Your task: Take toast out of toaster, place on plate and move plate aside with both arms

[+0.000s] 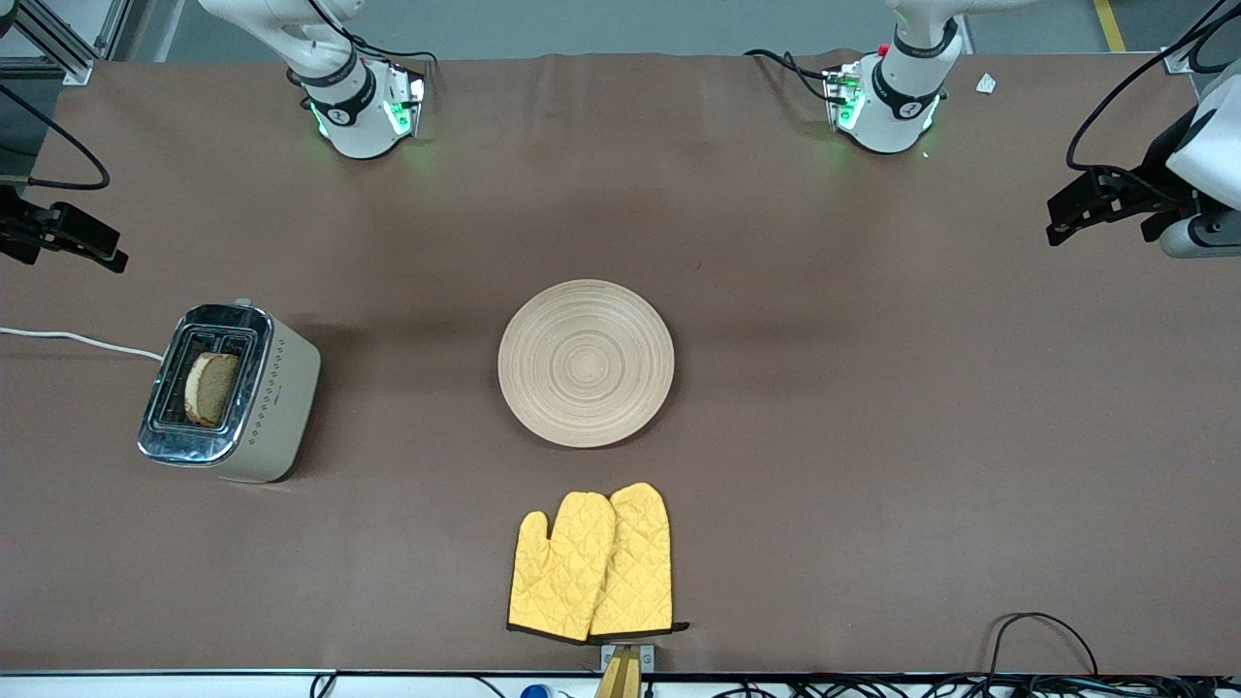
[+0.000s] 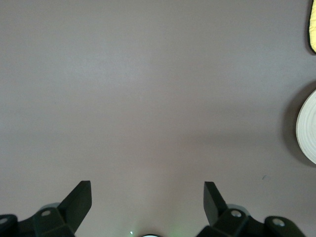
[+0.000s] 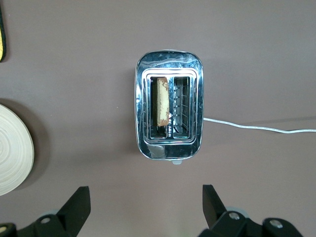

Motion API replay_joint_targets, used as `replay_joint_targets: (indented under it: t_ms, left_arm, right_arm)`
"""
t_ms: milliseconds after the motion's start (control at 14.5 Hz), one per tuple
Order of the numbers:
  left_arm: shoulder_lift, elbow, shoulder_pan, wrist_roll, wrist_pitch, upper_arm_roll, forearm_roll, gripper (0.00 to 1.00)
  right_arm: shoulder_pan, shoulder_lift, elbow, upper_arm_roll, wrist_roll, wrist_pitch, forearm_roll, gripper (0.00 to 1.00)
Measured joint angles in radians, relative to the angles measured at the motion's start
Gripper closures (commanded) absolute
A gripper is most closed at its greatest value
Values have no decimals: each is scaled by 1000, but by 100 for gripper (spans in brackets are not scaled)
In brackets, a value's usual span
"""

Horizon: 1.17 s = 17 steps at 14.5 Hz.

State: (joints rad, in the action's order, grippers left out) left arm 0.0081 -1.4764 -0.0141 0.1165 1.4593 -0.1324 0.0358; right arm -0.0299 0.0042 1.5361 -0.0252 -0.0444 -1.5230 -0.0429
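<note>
From the front I count one plate [image 1: 586,364], one toaster [image 1: 230,392], one slice of toast [image 1: 209,388] and two yellow oven mitts [image 1: 593,562] on the brown surface [image 1: 873,407]. The toast stands in a toaster slot toward my right arm's end. My left jaws [image 1: 1076,208] and right jaws [image 1: 78,237] hang over opposite ends.

My left wrist view shows the left jaws [image 2: 148,197] spread wide, holding nothing, over bare surface, the plate's rim [image 2: 308,128] off to one side.

My right wrist view shows the right jaws [image 3: 146,200] equally wide and empty, just short of the toaster [image 3: 169,104]; the toast [image 3: 161,107] fills one of its two slots.
</note>
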Motion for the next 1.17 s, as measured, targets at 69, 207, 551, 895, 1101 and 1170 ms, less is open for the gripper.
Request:
replay_joint_targets:
  t_ms: [69, 207, 551, 895, 1101, 1170]
  left_arm:
    - [0, 0, 0, 0, 0, 0, 0, 0]
    - [0, 0, 0, 0, 0, 0, 0, 0]
    - [0, 0, -1, 0, 0, 4, 0, 0]
    - [0, 0, -2, 0, 0, 5, 0, 0]
    - [0, 0, -2, -1, 0, 6, 0, 0]
    - [0, 0, -2, -1, 0, 6, 0, 0]
  right_arm:
    - [0, 0, 1, 0, -1, 0, 0, 0]
    - [0, 0, 2, -2, -2, 1, 0, 0]
    - [0, 0, 2, -2, -2, 3, 0, 0]
    - [0, -2, 3, -2, -3, 7, 0, 0]
    - [0, -2, 3, -2, -3, 8, 0, 0]
    - [0, -2, 3, -2, -3, 8, 0, 0]
